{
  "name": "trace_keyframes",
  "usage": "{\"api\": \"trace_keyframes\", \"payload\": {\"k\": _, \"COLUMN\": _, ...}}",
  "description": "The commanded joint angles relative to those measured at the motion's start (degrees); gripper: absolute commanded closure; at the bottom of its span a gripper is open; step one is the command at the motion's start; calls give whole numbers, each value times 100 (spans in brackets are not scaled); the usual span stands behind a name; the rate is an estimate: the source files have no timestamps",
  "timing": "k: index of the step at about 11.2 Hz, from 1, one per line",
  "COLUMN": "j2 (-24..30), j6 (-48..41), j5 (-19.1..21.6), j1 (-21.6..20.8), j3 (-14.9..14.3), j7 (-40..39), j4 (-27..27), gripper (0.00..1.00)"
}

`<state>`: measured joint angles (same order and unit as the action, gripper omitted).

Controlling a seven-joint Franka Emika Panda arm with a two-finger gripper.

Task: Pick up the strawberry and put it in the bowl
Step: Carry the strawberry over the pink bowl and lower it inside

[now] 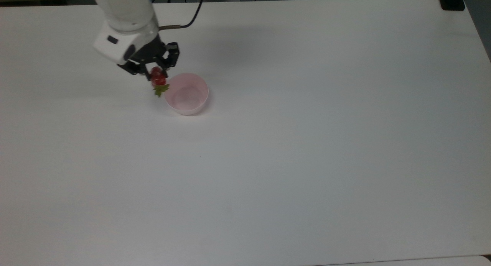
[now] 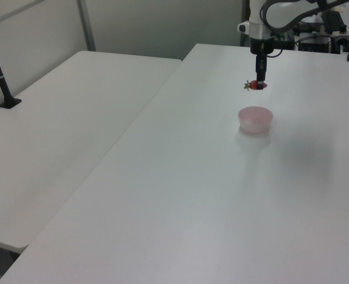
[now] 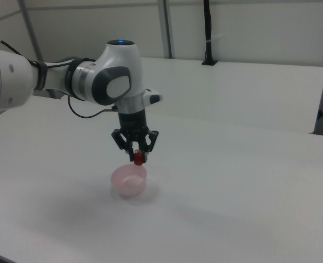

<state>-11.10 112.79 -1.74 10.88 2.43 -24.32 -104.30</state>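
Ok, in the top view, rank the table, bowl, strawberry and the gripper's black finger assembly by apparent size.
1. The table, by far the largest.
2. The bowl.
3. The gripper finger assembly: close to the bowl in apparent span, and it hangs nearer the camera, so this placing is unsure.
4. The strawberry, smallest, held between the fingers.

Glossy strawberry, smooth matt bowl.

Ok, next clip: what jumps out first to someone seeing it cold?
The red strawberry pinched in the gripper, held above the white table. Just to the top view's right sits the pale pink bowl, with nothing in it yet.
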Motion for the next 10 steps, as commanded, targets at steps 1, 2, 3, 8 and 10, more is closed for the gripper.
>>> {"api": "trace_keyframes", "payload": {"k": 1, "j2": -49, "j6": -319, "j5": -211, "j1": -34, "j3": 161, "j7": 41, "j4": -196, "gripper": 61}}
{"api": "trace_keyframes", "payload": {"k": 2, "j2": -137, "j6": -302, "j5": -221, "j1": -34, "j3": 161, "j7": 68, "j4": -187, "gripper": 61}}
{"api": "trace_keyframes", "payload": {"k": 3, "j2": -207, "j6": -275, "j5": -221, "j1": -7, "j3": 161, "j7": 129, "j4": -170, "gripper": 60}}
{"api": "trace_keyframes", "payload": {"k": 8, "j2": -357, "j6": -257, "j5": -195, "j1": -51, "j3": 161, "j7": 646, "j4": -91, "gripper": 0}}
{"api": "trace_keyframes", "payload": {"k": 10, "j2": -261, "j6": -354, "j5": -168, "j1": -60, "j3": 170, "j7": 709, "j4": 93, "gripper": 0}}
